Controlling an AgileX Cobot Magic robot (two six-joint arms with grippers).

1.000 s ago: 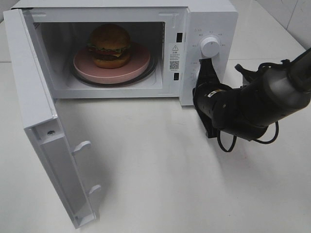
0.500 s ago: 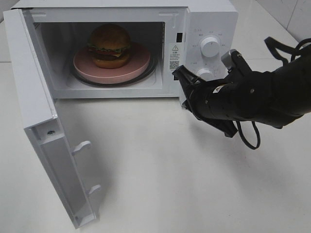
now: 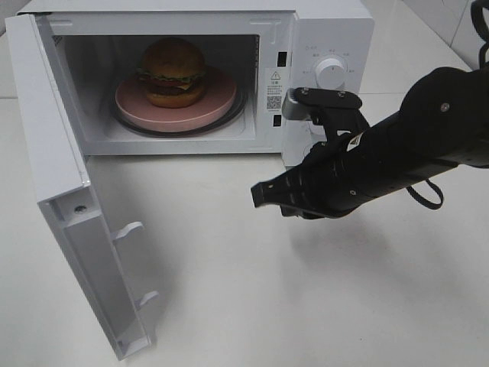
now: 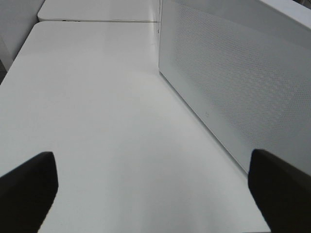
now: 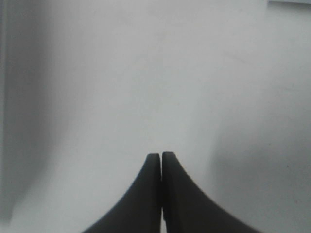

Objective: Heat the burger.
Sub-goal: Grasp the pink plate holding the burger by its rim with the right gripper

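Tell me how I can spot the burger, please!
Find the big white microwave, its door swung wide open. Inside sits a round pink plate, and the burger stands on top of it. It is the only brown, layered thing there, with a shiny bun and green lettuce.

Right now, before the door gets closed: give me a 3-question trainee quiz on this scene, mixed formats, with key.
1. True or false: the microwave door is shut.
2. The burger sits on: A) a metal tray, B) a pink plate, C) a bowl.
3. Fill in: the right gripper hangs in front of the oven with its jaws ____ and holds nothing.

Key: 1 false; 2 B; 3 shut.
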